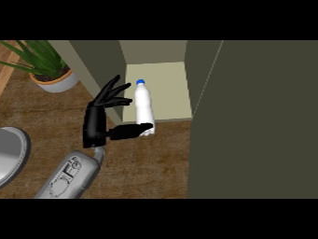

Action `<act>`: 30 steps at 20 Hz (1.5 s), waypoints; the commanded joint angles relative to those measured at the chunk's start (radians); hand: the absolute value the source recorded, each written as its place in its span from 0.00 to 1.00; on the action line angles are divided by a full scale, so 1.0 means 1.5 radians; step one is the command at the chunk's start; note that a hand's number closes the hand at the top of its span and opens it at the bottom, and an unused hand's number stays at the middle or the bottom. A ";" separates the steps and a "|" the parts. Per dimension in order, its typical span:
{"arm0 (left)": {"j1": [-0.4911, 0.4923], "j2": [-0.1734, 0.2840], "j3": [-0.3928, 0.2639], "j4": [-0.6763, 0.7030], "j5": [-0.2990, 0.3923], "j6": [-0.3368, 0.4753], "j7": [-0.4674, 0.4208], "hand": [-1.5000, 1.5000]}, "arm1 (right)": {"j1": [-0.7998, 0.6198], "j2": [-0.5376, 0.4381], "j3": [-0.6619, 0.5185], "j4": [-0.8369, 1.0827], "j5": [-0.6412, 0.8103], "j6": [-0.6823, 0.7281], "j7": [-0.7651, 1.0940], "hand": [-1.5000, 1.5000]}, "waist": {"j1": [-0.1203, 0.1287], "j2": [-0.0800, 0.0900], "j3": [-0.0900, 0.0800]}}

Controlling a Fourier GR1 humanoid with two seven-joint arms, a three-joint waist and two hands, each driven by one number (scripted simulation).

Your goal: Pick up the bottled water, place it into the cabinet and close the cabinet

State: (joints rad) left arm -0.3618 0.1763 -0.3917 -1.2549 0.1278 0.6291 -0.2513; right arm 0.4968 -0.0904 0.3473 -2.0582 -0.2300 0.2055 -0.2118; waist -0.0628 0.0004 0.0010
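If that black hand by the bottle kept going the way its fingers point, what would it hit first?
Probably the cabinet's left wall: the left hand points up-right toward it, beside the water bottle. Depth is unclear.

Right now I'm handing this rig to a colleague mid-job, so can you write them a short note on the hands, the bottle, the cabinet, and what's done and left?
Left hand: fingers spread, thumb touching the base of the bottle; it is next to the bottle, not clearly wrapped around it.
Right hand: not in view.
Bottle: white with a blue cap, tilted, at the front edge of the cabinet shelf, partly over it.
Cabinet: open; its door stands swung out on the right.
Done: bottle brought to the cabinet opening.
Left: settle the bottle fully inside, withdraw the hand, close the door.
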 commanded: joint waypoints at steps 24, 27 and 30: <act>0.109 -0.046 0.034 -0.257 0.122 -0.175 -0.009 0.00 | 0.079 -0.030 0.023 -0.062 0.003 -0.032 -0.004 0.00 | 0.044 -0.003 0.000; 0.125 -0.041 0.053 -0.277 0.136 -0.216 -0.001 0.00 | 0.083 -0.031 0.031 -0.086 0.006 -0.050 0.004 0.00 | 0.040 -0.002 -0.001; 0.207 -0.038 0.010 -0.377 0.126 -0.208 0.018 0.00 | 0.072 -0.010 0.061 -0.054 0.043 -0.068 -0.015 0.00 | 0.043 -0.003 -0.001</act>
State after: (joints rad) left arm -0.1616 0.1145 -0.3355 -1.6836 0.3311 0.3181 -0.2455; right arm 0.5851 -0.1088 0.4118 -2.1451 -0.1892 0.1171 -0.2048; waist 0.0008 -0.0022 -0.0002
